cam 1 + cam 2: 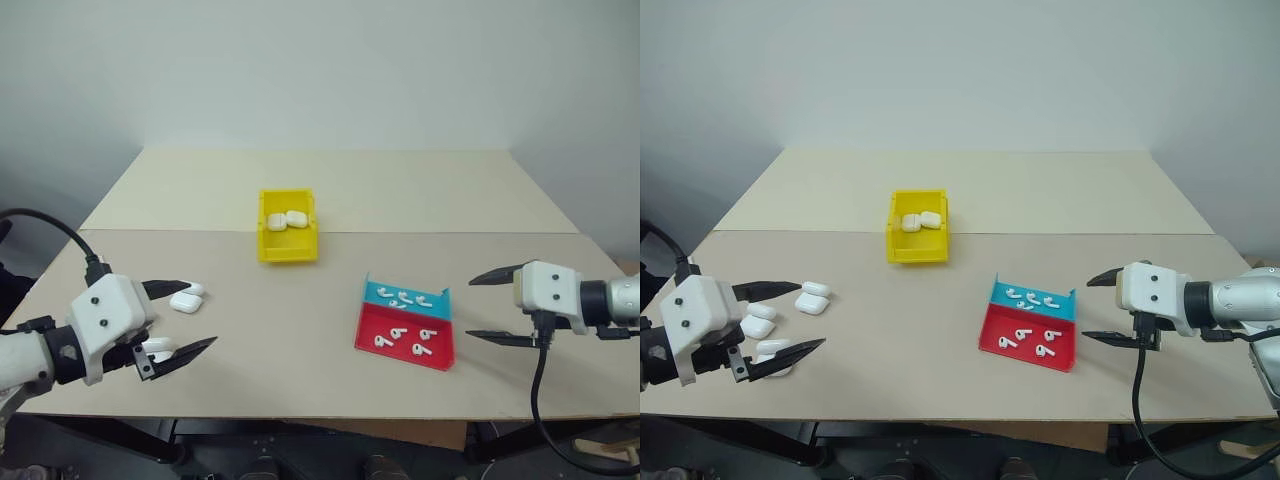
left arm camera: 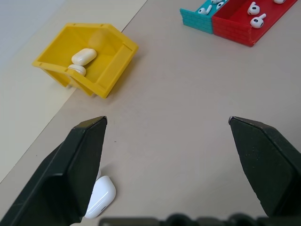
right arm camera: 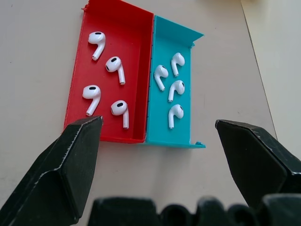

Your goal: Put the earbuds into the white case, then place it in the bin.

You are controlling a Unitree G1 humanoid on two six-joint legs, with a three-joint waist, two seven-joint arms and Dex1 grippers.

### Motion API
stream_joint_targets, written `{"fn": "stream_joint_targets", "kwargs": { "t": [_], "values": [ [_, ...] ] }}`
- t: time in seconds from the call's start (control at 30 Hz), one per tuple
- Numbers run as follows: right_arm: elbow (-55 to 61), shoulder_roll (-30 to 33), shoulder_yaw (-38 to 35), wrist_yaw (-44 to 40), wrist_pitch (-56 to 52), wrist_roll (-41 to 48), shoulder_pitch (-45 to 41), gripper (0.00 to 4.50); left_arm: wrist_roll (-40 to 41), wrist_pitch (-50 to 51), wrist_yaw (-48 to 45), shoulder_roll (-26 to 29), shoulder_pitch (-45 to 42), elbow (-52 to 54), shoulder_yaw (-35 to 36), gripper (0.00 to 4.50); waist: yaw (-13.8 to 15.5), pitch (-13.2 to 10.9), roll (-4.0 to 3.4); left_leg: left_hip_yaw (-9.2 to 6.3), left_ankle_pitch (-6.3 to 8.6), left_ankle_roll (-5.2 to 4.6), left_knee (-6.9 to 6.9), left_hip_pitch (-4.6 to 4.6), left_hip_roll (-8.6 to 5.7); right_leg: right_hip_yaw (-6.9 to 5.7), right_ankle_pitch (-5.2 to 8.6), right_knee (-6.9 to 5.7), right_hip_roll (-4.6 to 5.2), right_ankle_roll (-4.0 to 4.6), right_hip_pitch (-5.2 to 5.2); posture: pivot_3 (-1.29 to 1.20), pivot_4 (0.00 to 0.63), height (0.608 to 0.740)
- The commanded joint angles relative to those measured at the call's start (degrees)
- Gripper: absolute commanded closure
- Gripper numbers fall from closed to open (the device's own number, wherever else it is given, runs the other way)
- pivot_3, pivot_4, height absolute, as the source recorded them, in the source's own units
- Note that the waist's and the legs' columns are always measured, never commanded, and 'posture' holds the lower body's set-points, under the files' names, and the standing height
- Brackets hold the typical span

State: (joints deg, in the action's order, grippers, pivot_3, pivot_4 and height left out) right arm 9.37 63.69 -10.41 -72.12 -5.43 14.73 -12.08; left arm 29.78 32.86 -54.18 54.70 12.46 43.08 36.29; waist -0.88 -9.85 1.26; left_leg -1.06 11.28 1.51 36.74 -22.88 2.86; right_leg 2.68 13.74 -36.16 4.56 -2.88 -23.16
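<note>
Broadly, a beige table (image 1: 330,190) fills the scene, made of two boards meeting in a seam that runs across beneath the bin.

Left gripper (image 1: 178,319) hovers over the near left part of the table with its black fingers (image 2: 80,165) spread wide and nothing between them. Right gripper (image 1: 492,307) hangs at the near right, pointing toward the tray, fingers likewise wide apart and bare.

Near the middle, a yellow bin (image 1: 287,226) sits across the seam, and two closed white cases (image 1: 286,219) lie side by side inside it, touching.

Right of centre, between bin and right gripper, stands the tray (image 3: 149,75), split into a red half and a blue half. Four earbuds (image 3: 107,77) lie in the red half and four more (image 3: 171,89) in the blue, all loose and apart.

At the near left, loose cases (image 1: 812,297) lie on the table by the left gripper: one open case just beyond its fingers, two closer in, partly hidden by them.
</note>
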Motion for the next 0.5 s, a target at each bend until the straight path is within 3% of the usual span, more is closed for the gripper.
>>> {"fn": "stream_joint_targets", "kwargs": {
  "t": [0.03, 0.33, 0.5],
  "values": [
    [0.6, 1.1, -1.3, 0.0, 0.7, 0.3, -0.8, 0.06, 1.4, 1.0, 1.5, -0.1, -0.9, 1.3, 0.7, 0.0, 0.0, 0.0, 0.0, 0.0, 0.0, 0.0, 0.0, 0.0, 0.0, 0.0, 0.0, 0.0, 0.0, 0.0, 0.0, 0.0, 0.15, 0.74],
    [1.1, 1.2, -1.0, 0.0, 0.2, 0.2, -1.0, 0.06, 1.7, 6.3, 8.2, -1.0, -1.1, 5.2, 1.6, 0.0, -0.1, 0.0, 0.0, -0.01, 0.0, 0.0, 0.0, 0.0, 0.0, 0.0, -0.01, -0.01, -0.01, 0.01, 0.0, 0.0, 0.15, 0.74],
    [0.4, 0.9, 0.0, 0.0, 0.0, 0.2, -2.5, 0.06, 5.4, 16.7, 17.4, -3.2, -1.7, 12.9, 2.3, 0.0, -0.1, 0.0, 0.01, -0.01, 0.0, 0.0, 0.0, 0.01, 0.0, 0.01, -0.01, -0.01, -0.01, 0.01, 0.01, 0.0, 0.15, 0.74]
  ]
}}
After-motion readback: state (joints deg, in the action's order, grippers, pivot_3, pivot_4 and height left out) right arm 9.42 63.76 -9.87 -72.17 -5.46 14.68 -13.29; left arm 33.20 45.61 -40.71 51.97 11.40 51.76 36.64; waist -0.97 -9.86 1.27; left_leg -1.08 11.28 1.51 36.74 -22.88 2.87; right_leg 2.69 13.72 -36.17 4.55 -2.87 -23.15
